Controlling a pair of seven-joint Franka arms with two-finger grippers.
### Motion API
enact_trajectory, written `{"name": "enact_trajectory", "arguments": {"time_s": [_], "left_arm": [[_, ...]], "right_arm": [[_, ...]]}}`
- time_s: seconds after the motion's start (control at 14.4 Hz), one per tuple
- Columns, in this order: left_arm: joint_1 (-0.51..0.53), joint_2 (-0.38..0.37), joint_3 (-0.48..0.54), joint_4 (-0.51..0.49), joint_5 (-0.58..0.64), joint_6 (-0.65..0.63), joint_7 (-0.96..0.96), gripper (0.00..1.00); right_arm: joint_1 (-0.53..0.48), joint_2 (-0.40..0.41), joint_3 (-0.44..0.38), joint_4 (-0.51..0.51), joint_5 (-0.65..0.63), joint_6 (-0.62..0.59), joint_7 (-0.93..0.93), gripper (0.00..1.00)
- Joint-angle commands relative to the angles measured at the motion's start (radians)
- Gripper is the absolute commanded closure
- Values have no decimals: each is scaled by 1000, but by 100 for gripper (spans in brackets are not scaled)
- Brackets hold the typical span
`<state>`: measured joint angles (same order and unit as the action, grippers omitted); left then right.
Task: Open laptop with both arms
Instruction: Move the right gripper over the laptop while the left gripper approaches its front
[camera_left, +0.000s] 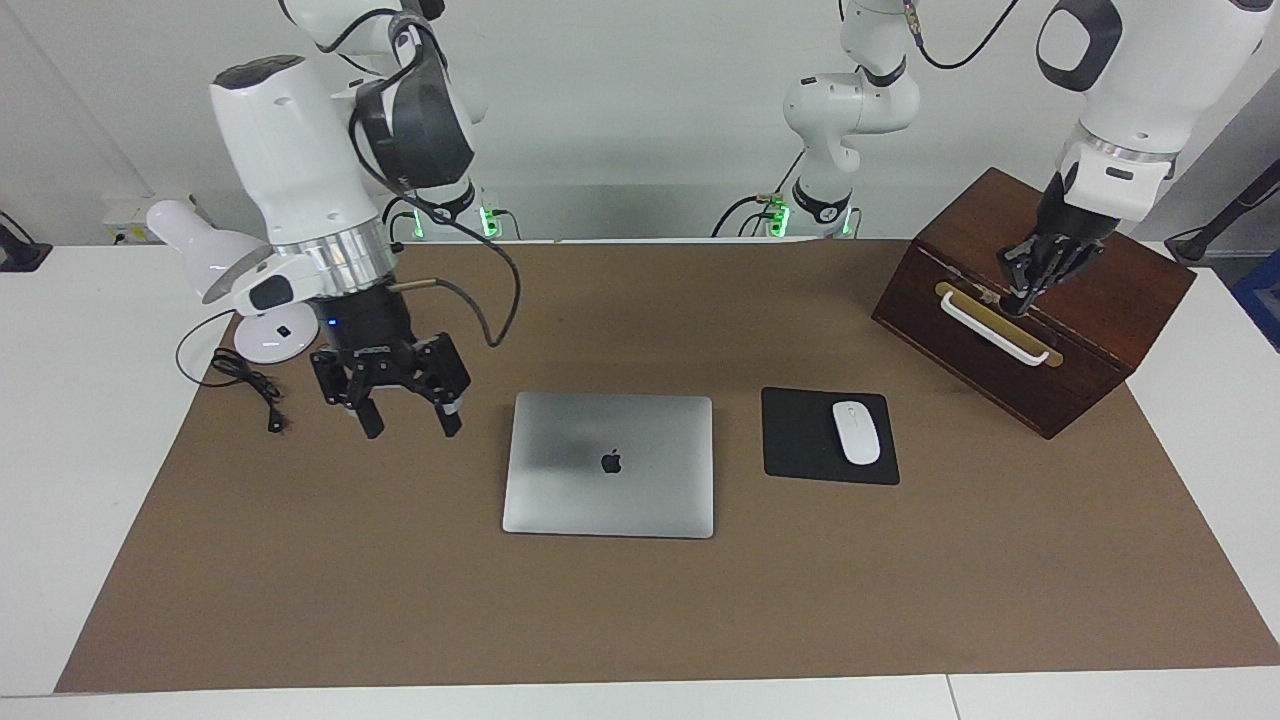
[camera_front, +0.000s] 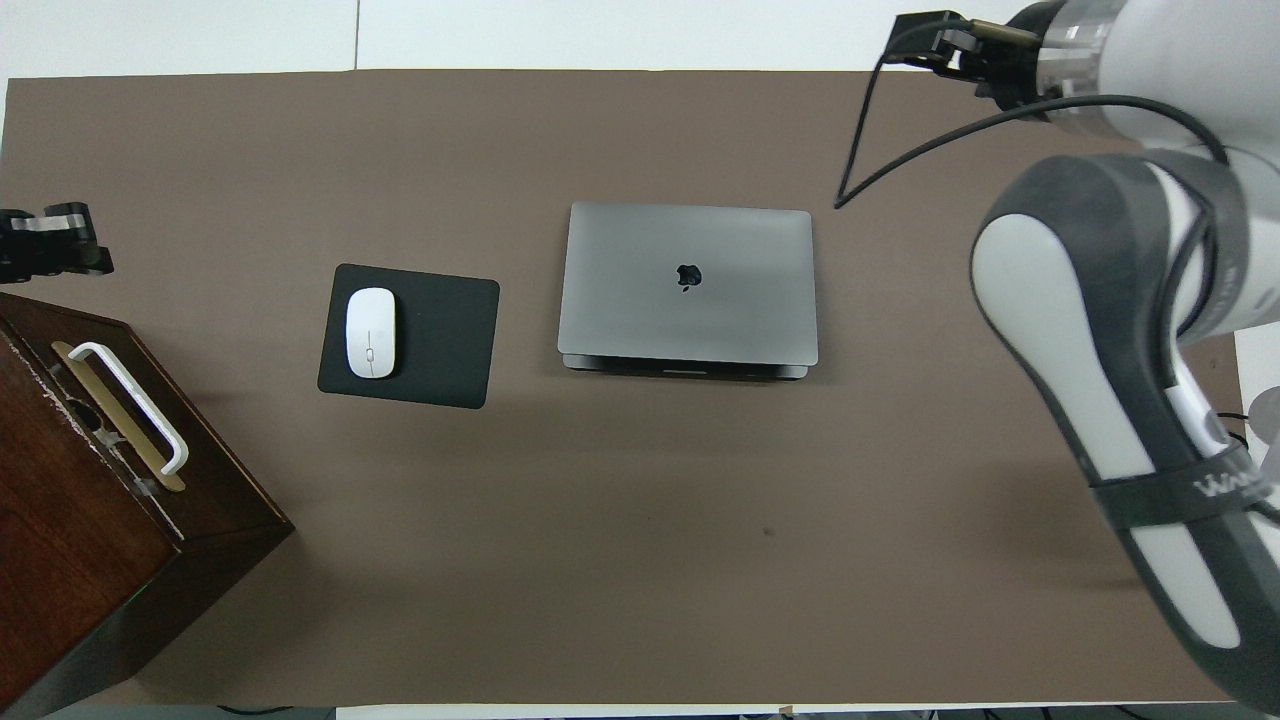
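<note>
The silver-grey laptop (camera_left: 608, 465) lies closed on the brown mat, apple logo up, in the middle of the table; it also shows in the overhead view (camera_front: 688, 285). My right gripper (camera_left: 410, 420) is open and empty. It hangs well above the mat beside the laptop, toward the right arm's end, apart from it. In the overhead view it shows near the top right. My left gripper (camera_left: 1030, 285) points down over the top of the wooden box, near its white handle, away from the laptop; it also shows in the overhead view (camera_front: 50, 245).
A black mouse pad (camera_left: 800, 435) with a white mouse (camera_left: 856, 432) lies beside the laptop toward the left arm's end. The dark wooden box (camera_left: 1110, 310) stands nearer to the robots there. A white round base (camera_left: 265, 340) and a black cable (camera_left: 245, 385) lie at the right arm's end.
</note>
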<state>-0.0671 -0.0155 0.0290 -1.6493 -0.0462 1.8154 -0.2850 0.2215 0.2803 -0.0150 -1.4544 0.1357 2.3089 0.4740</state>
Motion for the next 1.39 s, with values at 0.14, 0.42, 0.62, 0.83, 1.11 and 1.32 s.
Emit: {"name": "enact_trajectory", "arguments": {"time_s": [0.14,0.42,0.62,0.83,1.11,1.32], "left_arm": [[-28,-32,5,-60,-20,81,-83,100],[-22,-35,5,-90,-43,120,-65,100],[-29,-29,5,-116,-61,154,65,100],[-68,-35,5,-156,-63,197,263,100],[-129,-142,2,-399,-63,365,291,100],[-201,-237,2,-631,-63,577,319,100]], "right_arm": [[65,39,6,-23,152,232,244,2],[108,57,7,-101,289,470,281,2],[154,62,6,-133,421,602,340,2],[209,54,6,-170,467,676,434,2],[246,65,7,-202,469,785,483,2],[308,91,6,-204,470,875,589,2]]}}
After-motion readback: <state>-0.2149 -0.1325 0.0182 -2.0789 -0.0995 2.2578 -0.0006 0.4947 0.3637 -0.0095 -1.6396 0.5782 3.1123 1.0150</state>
